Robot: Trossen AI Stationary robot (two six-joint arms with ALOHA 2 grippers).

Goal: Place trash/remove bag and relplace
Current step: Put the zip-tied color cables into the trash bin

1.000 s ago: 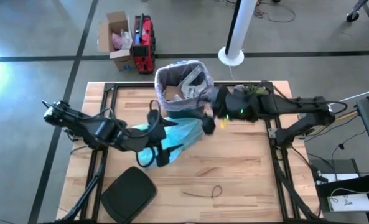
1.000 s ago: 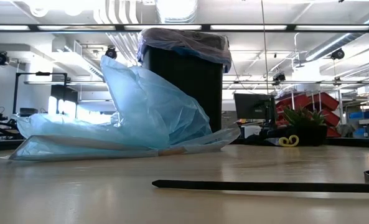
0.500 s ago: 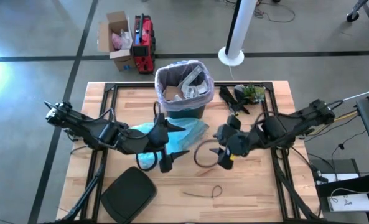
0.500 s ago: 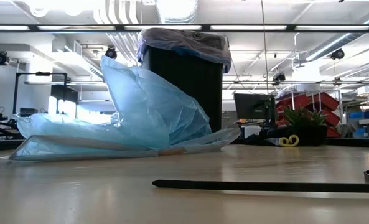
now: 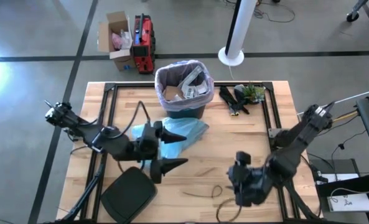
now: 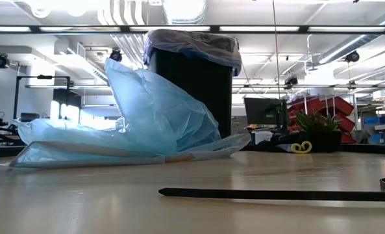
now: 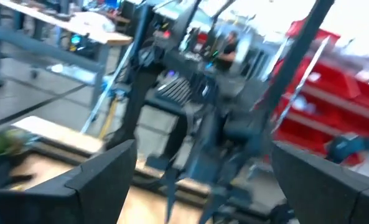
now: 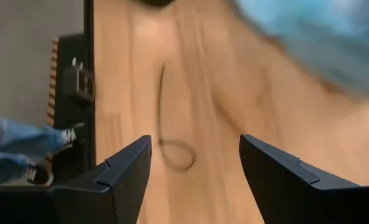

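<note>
The black bin [image 5: 183, 93] stands at the table's far middle, lined with the pinkish-white bag [image 5: 162, 76], whose rim also shows in the low view [image 6: 192, 43]. Brown paper [image 5: 170, 93] and white scraps [image 5: 191, 84] lie inside it. A light blue bag [image 5: 183, 130] lies on the table against the bin's near side. My left gripper [image 5: 185, 149] is open high above the table, pointing level across it, nothing between its fingers [image 7: 203, 146]. My right gripper [image 5: 234, 186] is open over the near right of the table, above a black zip tie [image 8: 172, 149].
A black bin lid [image 5: 128, 194] lies at the near left corner. The zip tie [image 5: 209, 191] lies near the near edge. Black and green clutter [image 5: 241, 96] sits right of the bin. A person's legs [image 8: 16, 149] stand beside the table.
My right arm has swung away from the bin, across the table's right half, toward the near edge, and its gripper now hangs well above the table, near the zip tie. My left gripper has drawn back a little toward the near edge. The bin and blue bag have stayed put.
</note>
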